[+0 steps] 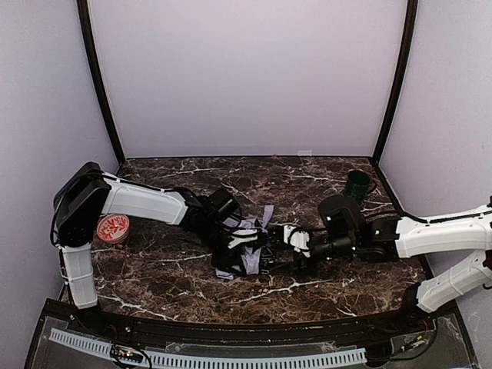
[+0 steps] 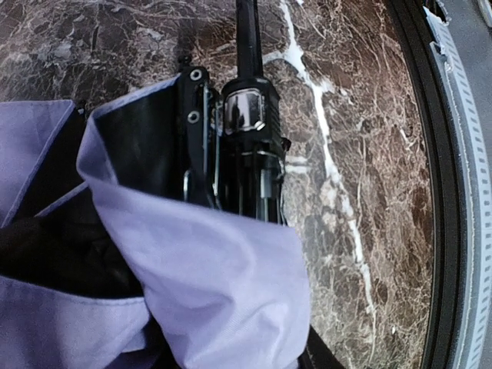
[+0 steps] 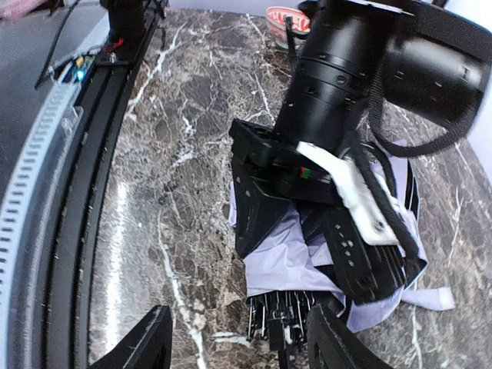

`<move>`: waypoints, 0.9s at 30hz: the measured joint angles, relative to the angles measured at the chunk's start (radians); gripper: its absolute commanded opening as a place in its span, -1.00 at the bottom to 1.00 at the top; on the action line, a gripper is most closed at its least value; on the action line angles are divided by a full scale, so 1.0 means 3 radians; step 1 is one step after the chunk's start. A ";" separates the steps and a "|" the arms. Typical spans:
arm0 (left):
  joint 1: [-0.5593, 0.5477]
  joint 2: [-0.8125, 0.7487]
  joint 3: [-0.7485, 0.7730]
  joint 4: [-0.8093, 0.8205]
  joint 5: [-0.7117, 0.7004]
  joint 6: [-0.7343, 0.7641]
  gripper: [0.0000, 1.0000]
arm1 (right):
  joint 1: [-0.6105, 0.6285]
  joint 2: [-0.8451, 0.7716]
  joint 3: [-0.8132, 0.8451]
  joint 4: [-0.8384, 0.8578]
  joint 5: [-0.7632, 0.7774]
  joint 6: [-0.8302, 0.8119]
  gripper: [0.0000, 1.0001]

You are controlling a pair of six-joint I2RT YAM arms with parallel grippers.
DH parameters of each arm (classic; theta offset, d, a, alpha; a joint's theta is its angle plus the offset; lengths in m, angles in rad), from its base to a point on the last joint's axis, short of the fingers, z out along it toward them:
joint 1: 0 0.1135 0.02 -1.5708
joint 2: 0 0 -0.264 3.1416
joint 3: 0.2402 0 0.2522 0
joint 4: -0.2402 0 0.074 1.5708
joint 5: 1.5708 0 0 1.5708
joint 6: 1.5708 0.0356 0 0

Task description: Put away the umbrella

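Note:
The umbrella (image 1: 247, 244) lies collapsed in the middle of the table, lavender fabric bunched over black ribs. My left gripper (image 1: 238, 247) is open around the fabric bundle. In the right wrist view its black fingers (image 3: 265, 204) stand wide apart on either side of the lavender cloth (image 3: 296, 257). In the left wrist view the fabric (image 2: 207, 284) hides my jaws, and the black shaft and runner (image 2: 247, 123) stick out beyond. My right gripper (image 1: 290, 241) is open; its fingers (image 3: 138, 346) stand on either side of the rib ends and shaft (image 3: 296, 327) without touching them.
A red patterned bowl (image 1: 113, 228) sits at the left beside the left arm. A dark green mug (image 1: 357, 184) stands at the back right. The table's front edge has a black rail and a white cable chain (image 1: 207, 358).

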 measured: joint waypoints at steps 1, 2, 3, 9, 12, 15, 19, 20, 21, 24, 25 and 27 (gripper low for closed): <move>0.0010 0.0034 0.0039 -0.0029 0.0056 -0.0008 -0.84 | 0.0083 0.0057 -0.0019 0.0092 0.0078 -0.0118 0.26; 0.0022 0.0066 0.0072 -0.0055 0.0116 -0.0015 -0.85 | 0.0174 0.0151 -0.0020 0.0196 0.0191 -0.0278 0.28; 0.0032 0.0092 0.0102 -0.0080 0.0168 -0.0019 -0.86 | 0.0242 0.0248 -0.0017 0.0285 0.0284 -0.0413 0.30; 0.0113 0.0207 0.0212 -0.0188 0.0434 -0.0045 -0.87 | 0.0441 0.1052 0.0233 0.0470 0.0866 -0.1150 0.40; 0.0134 0.0244 0.0256 -0.0239 0.0501 -0.0045 -0.88 | 0.0440 0.1291 0.0318 0.0486 0.1095 -0.1409 0.41; 0.0155 0.0276 0.0278 -0.0262 0.0559 -0.0042 -0.90 | 0.0445 0.1352 0.0331 0.0542 0.1213 -0.1544 0.43; 0.0183 0.0337 0.0336 -0.0328 0.0641 -0.0038 -0.91 | 0.0446 0.1520 0.0360 0.0696 0.1415 -0.1665 0.43; 0.0188 0.0350 0.0347 -0.0350 0.0654 -0.0034 -0.92 | 0.0440 0.1586 0.0379 0.0724 0.1476 -0.1685 0.42; 0.0191 0.0357 0.0351 -0.0364 0.0668 -0.0027 -0.92 | 0.0431 0.1652 0.0395 0.0743 0.1528 -0.1700 0.39; 0.0201 0.0373 0.0361 -0.0364 0.0702 -0.0019 -0.93 | 0.0399 0.1748 0.0472 0.0735 0.1536 -0.1692 0.22; 0.0203 0.0379 0.0369 -0.0365 0.0712 -0.0019 -0.92 | 0.0390 0.1761 0.0493 0.0707 0.1525 -0.1687 0.12; 0.0211 0.0392 0.0384 -0.0369 0.0738 -0.0017 -0.88 | 0.0369 0.1779 0.0534 0.0633 0.1500 -0.1653 -0.11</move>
